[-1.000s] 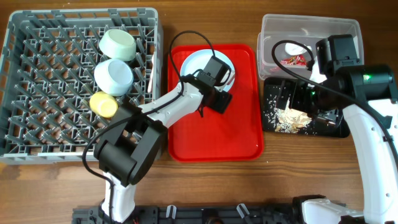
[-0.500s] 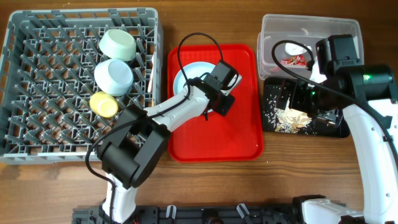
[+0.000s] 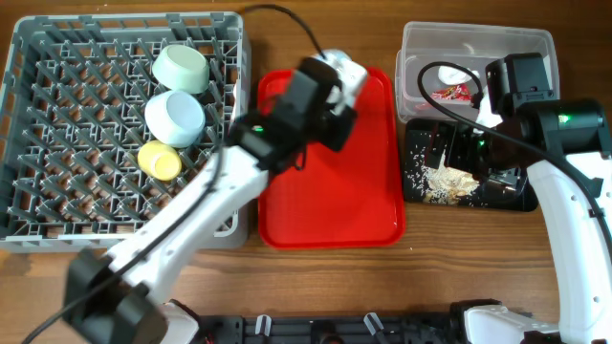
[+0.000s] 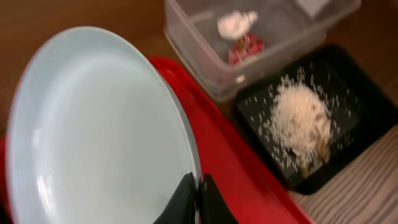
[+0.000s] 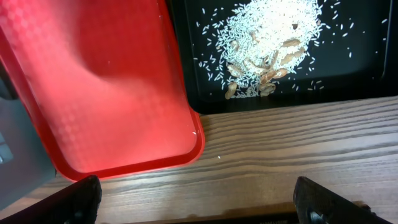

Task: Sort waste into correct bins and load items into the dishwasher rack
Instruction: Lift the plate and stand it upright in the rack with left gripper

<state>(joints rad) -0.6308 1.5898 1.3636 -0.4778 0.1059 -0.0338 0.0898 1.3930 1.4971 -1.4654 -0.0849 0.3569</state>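
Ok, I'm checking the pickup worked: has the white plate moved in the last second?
Yes. The plate, clamped at its rim by the left gripper, has been lifted up off the red tray.

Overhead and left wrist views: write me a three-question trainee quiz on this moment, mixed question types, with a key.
1. True or false: the left gripper grips the white plate by its rim.
2. The rice crumbs lie in: A) clear tub, B) black tray, C) red tray.
3. How many dishes sit in the dishwasher rack?
Key: 1 true; 2 B; 3 three.
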